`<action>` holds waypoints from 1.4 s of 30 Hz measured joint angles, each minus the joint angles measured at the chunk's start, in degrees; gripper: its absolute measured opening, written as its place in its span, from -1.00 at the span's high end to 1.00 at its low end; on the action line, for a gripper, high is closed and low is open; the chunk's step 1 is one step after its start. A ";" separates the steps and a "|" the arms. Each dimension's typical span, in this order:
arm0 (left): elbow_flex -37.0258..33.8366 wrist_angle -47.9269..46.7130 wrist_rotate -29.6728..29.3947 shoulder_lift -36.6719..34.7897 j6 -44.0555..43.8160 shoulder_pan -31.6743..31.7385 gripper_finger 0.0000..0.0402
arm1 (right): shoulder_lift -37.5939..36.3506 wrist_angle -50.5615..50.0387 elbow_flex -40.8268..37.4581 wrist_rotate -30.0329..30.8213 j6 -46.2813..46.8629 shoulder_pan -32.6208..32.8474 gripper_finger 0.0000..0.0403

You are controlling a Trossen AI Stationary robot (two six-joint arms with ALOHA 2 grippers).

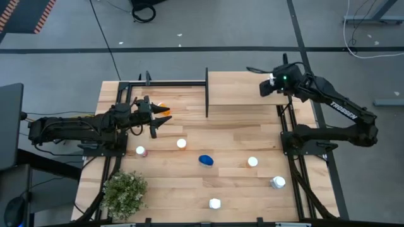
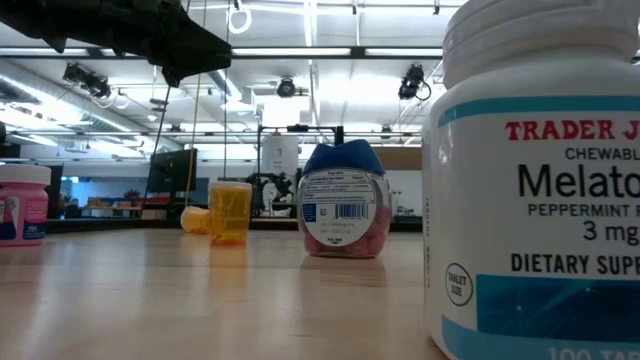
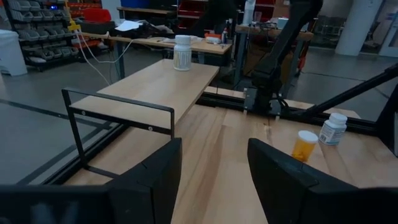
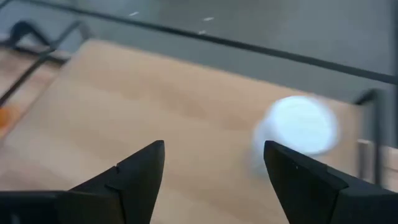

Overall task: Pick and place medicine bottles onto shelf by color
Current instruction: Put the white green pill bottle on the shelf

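While R gripper [image 4: 214, 168] gapes wide above shelf [image 4: 155, 118], empty, L gripper [image 3: 214, 168] half-open, empty.

A blue-capped bottle [image 2: 343, 203] of pink pills stands upright on the table [image 2: 200, 300]. To its left stands an orange bottle [image 2: 230, 211], with another orange one [image 2: 195, 220] lying beside that. Farther left is a pink bottle [image 2: 22, 204]. A large white bottle [image 2: 540, 190] looms close on its right. A dark arm [image 2: 130, 30] hangs above, left.
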 joint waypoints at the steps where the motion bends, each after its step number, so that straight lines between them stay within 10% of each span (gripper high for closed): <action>1: 0.00 0.01 0.00 0.00 0.00 0.00 0.05 | 0.23 -0.01 0.00 -0.23 0.09 1.14 -0.40; 42: 0.00 -1.25 0.00 0.00 -1.53 0.00 0.07 | 10.10 -6.57 0.00 7.55 4.05 2.02 -0.40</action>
